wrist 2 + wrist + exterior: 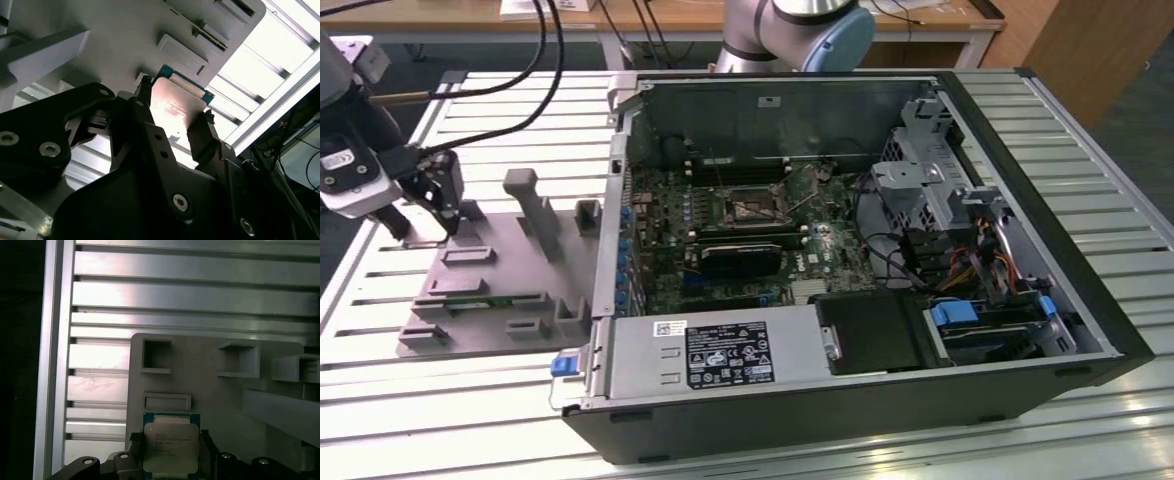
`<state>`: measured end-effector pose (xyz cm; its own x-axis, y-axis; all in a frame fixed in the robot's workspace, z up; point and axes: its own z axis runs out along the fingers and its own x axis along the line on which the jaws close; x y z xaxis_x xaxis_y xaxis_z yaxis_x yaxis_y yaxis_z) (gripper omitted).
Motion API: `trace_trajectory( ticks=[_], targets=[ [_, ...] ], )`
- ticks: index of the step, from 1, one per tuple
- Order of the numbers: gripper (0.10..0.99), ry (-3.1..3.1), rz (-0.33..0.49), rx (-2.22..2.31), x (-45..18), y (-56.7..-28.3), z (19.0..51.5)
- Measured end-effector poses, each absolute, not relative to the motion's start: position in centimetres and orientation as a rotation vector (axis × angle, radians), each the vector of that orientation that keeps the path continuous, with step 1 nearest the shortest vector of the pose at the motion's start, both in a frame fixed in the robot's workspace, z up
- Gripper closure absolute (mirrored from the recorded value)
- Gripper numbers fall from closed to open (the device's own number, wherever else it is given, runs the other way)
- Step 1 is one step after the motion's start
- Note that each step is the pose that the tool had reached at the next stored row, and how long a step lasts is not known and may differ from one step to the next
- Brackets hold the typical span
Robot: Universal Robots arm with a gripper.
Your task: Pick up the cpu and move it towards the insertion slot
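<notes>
The cpu [170, 440], a small square chip with a silvery top and a thin green-edged rim, sits between my gripper's black fingers in both wrist views, one finger [142, 100] pressed against each of two opposite sides. My gripper [424, 225] is shut on the cpu [172, 102] over the far left corner of the grey plastic fixture [507, 290], at the exterior view's left. The insertion slot [754, 205], a square socket with a dark centre and a metal frame, lies on the green board inside the open computer case, well to the exterior view's right of my gripper.
The fixture's upright post [534, 210] and low blocks stand between my gripper and the case wall [616, 200]. Inside the case are a black finned block [734, 258], drive cages and cables [947, 230], and a labelled power supply [707, 355]. Everything rests on a slatted aluminium table [454, 400].
</notes>
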<state>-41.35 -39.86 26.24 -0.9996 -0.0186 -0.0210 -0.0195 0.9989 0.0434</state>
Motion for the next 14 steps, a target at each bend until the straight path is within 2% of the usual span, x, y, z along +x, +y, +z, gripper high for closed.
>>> trace_trajectory(
  ticks=[14],
  targets=[
    [0.549, 3.118, 0.068, -0.030, -41.4, -39.8, 30.6]
  ],
)
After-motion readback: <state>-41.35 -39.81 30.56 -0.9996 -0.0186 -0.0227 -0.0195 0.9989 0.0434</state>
